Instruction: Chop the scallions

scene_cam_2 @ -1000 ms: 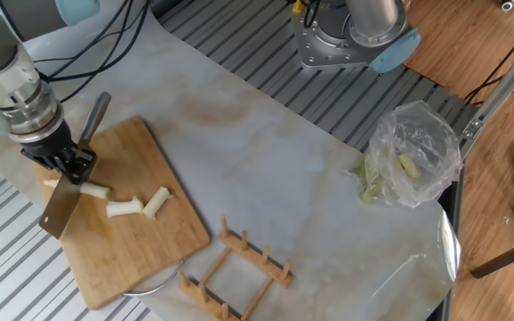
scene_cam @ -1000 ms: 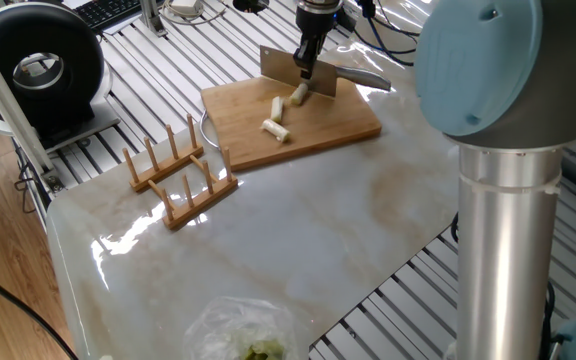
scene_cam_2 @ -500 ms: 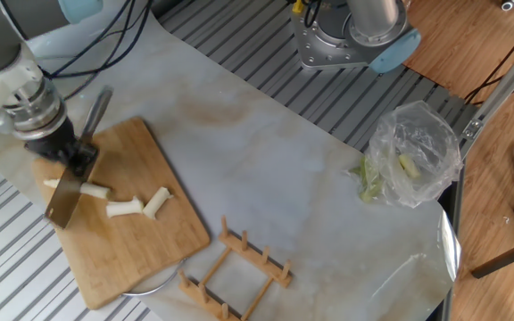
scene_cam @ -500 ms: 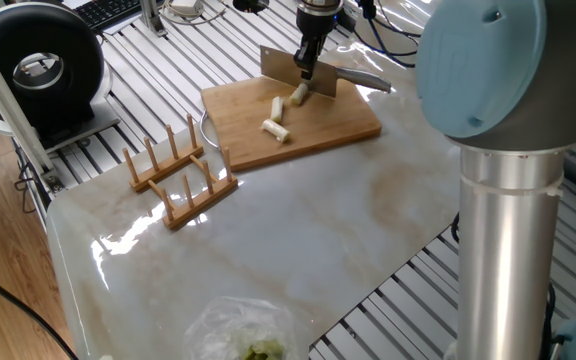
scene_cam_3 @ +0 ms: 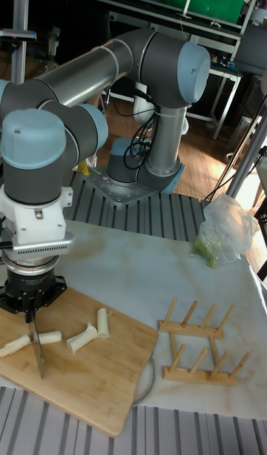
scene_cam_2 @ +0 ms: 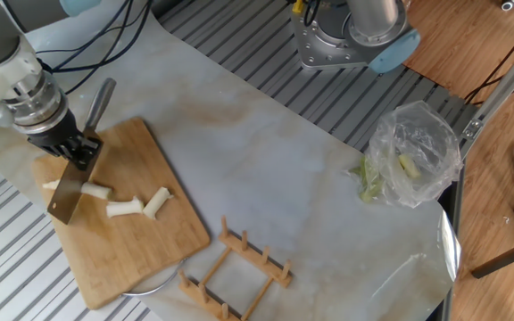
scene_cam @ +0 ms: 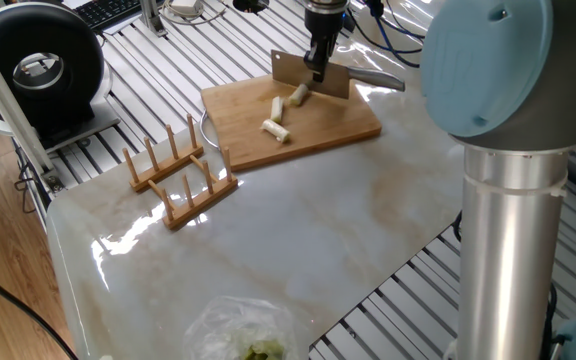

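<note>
Scallions (scene_cam_2: 119,203) in short pale pieces on the bamboo cutting board (scene_cam_2: 141,250) at left of the other fixed view, cleaver (scene_cam_2: 71,185) blade standing among them, gripper (scene_cam_2: 77,152) clenched on its spine, wooden rack (scene_cam_2: 236,269) lower centre, plastic bag (scene_cam_2: 410,152) right.
</note>
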`<state>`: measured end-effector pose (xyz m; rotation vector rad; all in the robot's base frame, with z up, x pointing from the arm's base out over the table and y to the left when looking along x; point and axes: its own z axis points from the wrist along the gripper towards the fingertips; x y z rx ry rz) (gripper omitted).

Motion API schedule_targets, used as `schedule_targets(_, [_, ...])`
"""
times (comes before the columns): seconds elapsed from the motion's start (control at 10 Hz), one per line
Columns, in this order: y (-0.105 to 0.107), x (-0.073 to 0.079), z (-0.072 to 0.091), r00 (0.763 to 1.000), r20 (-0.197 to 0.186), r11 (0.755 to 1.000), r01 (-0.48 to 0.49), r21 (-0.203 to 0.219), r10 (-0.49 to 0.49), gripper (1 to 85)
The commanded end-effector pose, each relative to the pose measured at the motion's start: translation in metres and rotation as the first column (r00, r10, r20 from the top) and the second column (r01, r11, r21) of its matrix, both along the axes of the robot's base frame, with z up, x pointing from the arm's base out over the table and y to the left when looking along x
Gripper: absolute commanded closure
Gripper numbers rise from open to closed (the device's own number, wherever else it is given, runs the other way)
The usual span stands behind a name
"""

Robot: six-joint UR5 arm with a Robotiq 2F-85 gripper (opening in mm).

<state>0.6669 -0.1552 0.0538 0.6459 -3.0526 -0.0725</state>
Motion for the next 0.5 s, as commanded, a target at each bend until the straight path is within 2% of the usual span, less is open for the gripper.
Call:
schedule_targets(0.0, [0.0081,0.0048,0.0019,1.0,0.013,1.0,0.011,0.028,-0.012,84.3])
schedule_targets(0.4, [0.0168,0.012,0.0073,1.0,0.015,0.999,0.022,0.031,-0.023,84.3])
